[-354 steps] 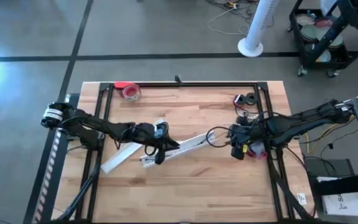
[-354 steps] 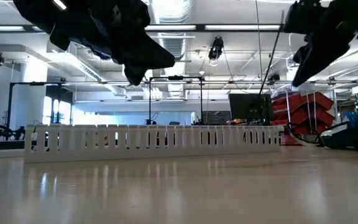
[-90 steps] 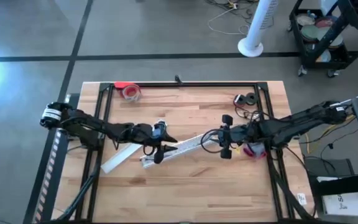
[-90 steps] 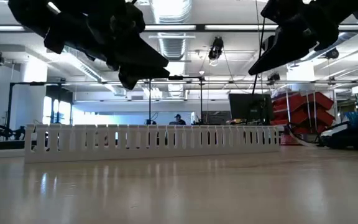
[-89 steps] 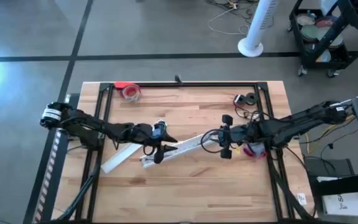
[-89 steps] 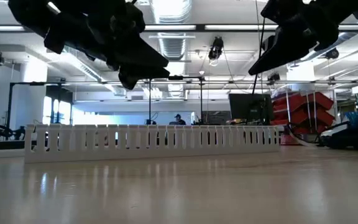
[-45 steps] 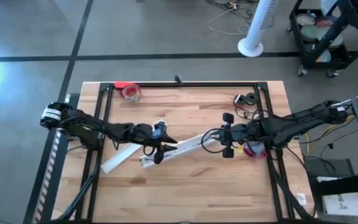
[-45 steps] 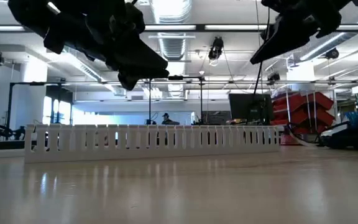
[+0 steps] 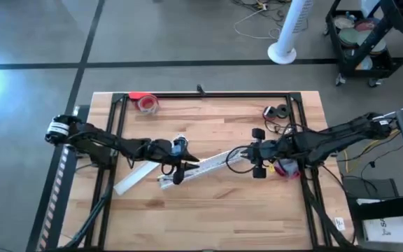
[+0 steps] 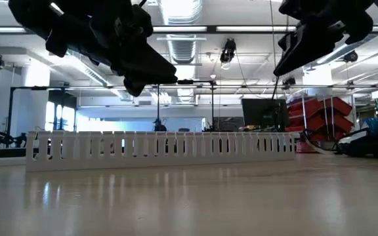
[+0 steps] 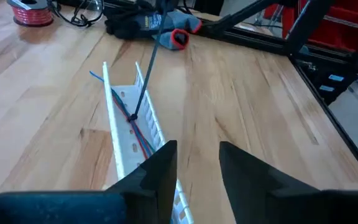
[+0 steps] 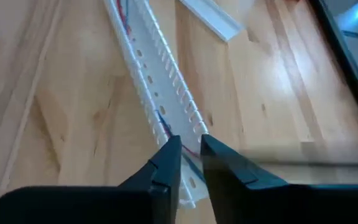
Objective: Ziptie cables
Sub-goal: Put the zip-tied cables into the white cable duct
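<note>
A long white slotted plastic cable duct [image 9: 212, 166] lies at a slant across the middle of the pale butcher-block wooden table [image 9: 208, 217], its higher end pointing toward 2 o'clock in the high view. Inside its channel run the thin red and blue cables [image 11: 137, 127]; the left wrist view shows them lying along the floor of the duct, crossed by a thin black strand that rises up out of the channel toward the far arm. In the right wrist view the same red and blue wires [image 12: 166, 124] show within the trough, just ahead of that arm's fingertips.

The left gripper [image 9: 180, 171] hangs over the duct's lower end, at about 9 o'clock from the table's centre. Its two dark fingers [image 11: 160, 168] stand a moderate gap apart with nothing between them.

The right gripper [image 9: 257, 162] sits over the duct's upper end, at about 3 o'clock from centre — its fingers [image 12: 166, 158] are drawn in to a narrow slot. Whether that slot pinches the strand cannot be told.

A flat white plastic cover strip [image 9: 133, 177] lies beside the duct on the left arm's side. A roll of tape lies near the table's 11 o'clock corner, and a small dark roll [image 9: 280, 111] sits toward 1 o'clock.
</note>
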